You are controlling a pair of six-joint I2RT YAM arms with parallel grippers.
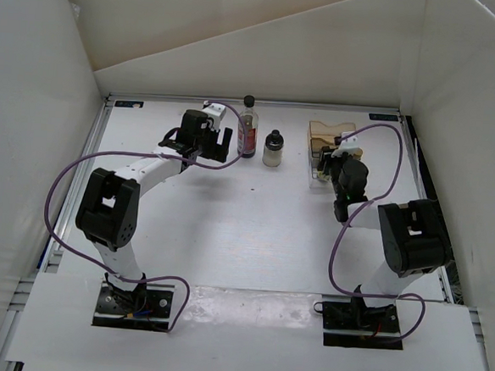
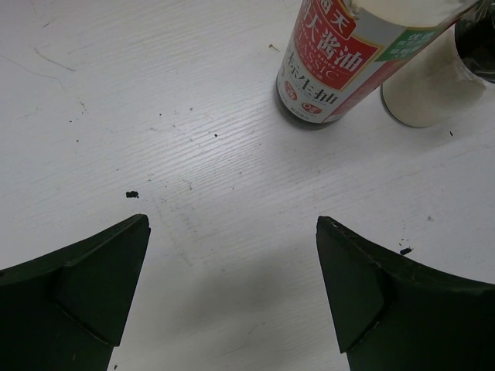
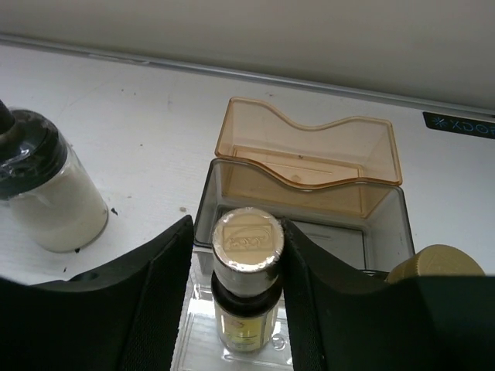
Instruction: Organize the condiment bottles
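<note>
Right tool (image 3: pixel 240 232) flanks the small yellow bottle (image 3: pixel 244 317) standing in the rack (image 3: pixel 309 166); gripping or loose, I cannot tell. Pulling away with any drag could topple it. Left tool (image 2: pixel 232 224) gapes empty.

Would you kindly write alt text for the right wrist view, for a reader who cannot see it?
The jaws of the right gripper stand slightly apart either side of a small yellow bottle with a metallic cap, upright in the clear front section of a rack whose tan section lies behind. A whitish black-capped jar stands to the left.
</note>
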